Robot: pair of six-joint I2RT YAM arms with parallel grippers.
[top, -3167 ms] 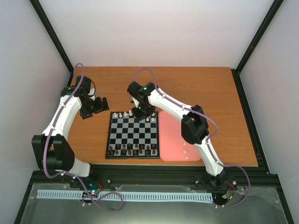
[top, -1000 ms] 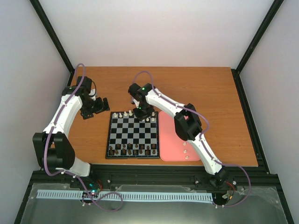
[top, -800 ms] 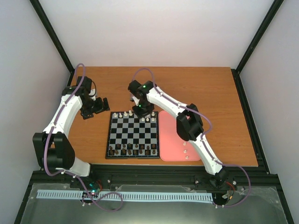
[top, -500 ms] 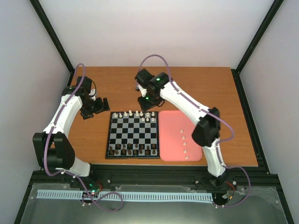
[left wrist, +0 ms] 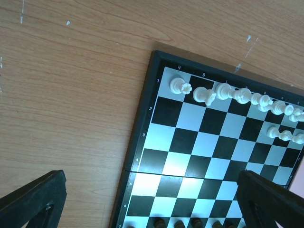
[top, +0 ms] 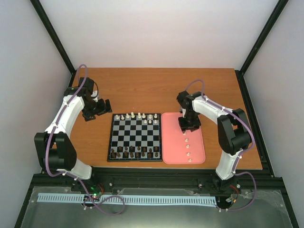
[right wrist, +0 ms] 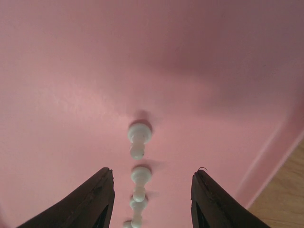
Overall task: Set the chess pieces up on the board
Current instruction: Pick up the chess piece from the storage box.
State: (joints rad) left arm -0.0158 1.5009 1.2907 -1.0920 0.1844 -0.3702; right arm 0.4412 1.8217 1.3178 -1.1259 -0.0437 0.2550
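**Right tool poised over the tray, left waits at the board's corner**

Look at the right arm (top: 230, 130): it climbs from its base at the near edge, folds sharply at the elbow above the right side of the counter (top: 142, 85), then reaches back left with the wrist tipped down. The right tool (right wrist: 152, 173) points at the far half of the pink tray (top: 172, 137). Its jaws are partly open and grip nothing. From the wrist view, a short line of white pieces (right wrist: 140, 137) runs straight between the fingers (right wrist: 102, 194), and neither finger touches them.

The rest of the white pieces are on the board (top: 135, 135). They fill the far row, with a few on the second row towards the right end. Dark pieces (top: 135, 153) crowd the near rows.

On the other side, the left arm (top: 64, 118) rises from its base, bends at the elbow and stretches away along the counter's left side. The left tool (left wrist: 151, 175) hangs beside the board's far left corner, aimed towards it. Its jaws are spread wide and it carries nothing.
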